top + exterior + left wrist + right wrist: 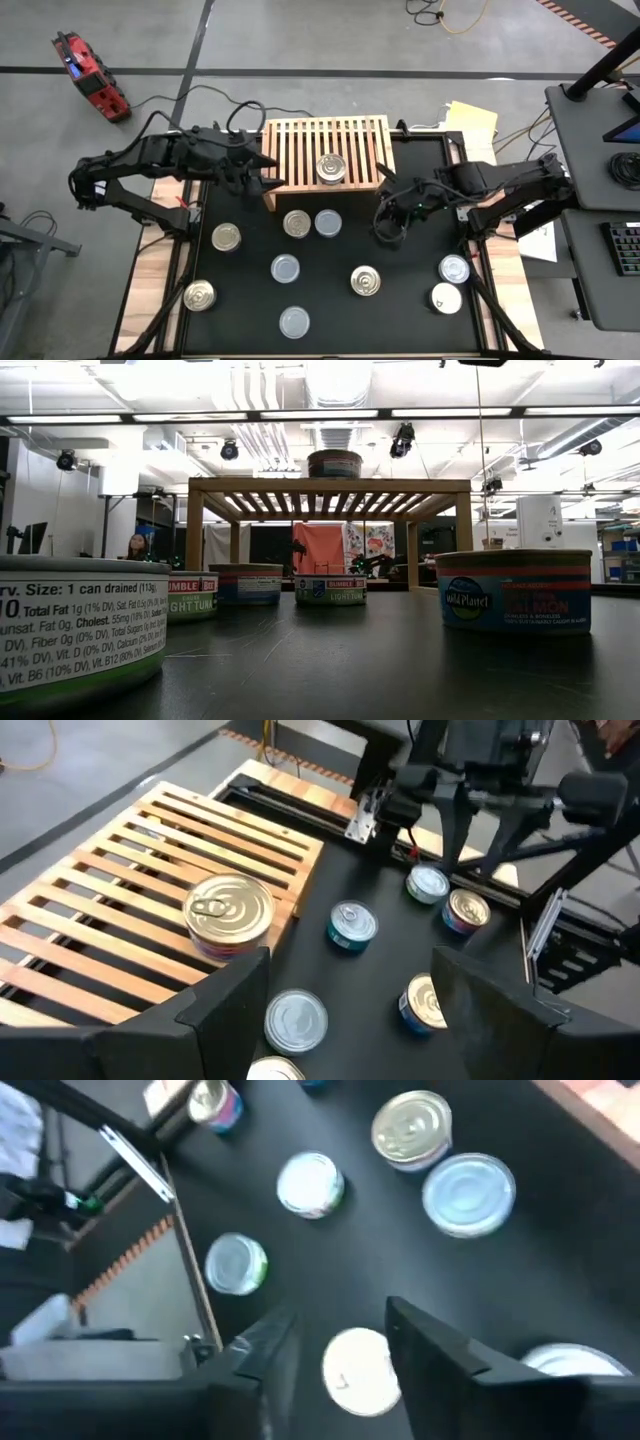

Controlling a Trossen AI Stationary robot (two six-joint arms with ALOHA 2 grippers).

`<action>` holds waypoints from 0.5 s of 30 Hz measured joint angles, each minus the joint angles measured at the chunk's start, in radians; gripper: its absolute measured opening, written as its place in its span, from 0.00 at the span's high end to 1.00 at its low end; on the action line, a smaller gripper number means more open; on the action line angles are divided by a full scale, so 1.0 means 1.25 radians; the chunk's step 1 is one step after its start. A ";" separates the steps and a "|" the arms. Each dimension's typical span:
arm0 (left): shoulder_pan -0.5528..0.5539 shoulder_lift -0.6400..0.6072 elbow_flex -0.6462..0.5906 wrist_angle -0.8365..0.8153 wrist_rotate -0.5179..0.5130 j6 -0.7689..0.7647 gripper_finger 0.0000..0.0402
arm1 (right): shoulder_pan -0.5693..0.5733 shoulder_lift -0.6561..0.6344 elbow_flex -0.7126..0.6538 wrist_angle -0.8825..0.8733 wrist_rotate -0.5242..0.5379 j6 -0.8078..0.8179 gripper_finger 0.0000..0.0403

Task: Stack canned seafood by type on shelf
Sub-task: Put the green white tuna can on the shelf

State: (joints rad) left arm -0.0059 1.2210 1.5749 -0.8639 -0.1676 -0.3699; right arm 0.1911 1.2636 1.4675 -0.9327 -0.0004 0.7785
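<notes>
Open-plan lab: taped concrete floor (300,40), exposed ceiling ducts (300,400).

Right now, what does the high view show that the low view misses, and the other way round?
Only the high view shows both arms, the left hand at the shelf's edge, the right hand over the black table, and most lids. Only the low view shows labels: a tuna can and a salmon can. Both show the wooden shelf with one can on it.

Nearest can (70,630) cut off by low view's edge; brand perhaps unreadable.
</notes>
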 joint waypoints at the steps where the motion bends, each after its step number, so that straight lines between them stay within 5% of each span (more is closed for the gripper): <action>1: 0.000 0.007 0.000 0.002 0.005 0.002 0.35 | 0.002 -0.004 -0.001 -0.012 0.012 -0.016 0.71; 7: 0.000 0.064 0.000 0.011 0.024 -0.087 0.35 | -0.013 -0.031 -0.025 -0.021 0.127 -0.200 0.90; 15: -0.029 0.125 0.000 -0.041 0.112 -0.373 0.35 | -0.103 -0.140 -0.135 0.031 0.010 -0.371 0.97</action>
State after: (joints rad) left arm -0.0425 1.3776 1.5745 -0.9146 -0.0274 -0.8357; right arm 0.0622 1.0889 1.2993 -0.8938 0.0124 0.3152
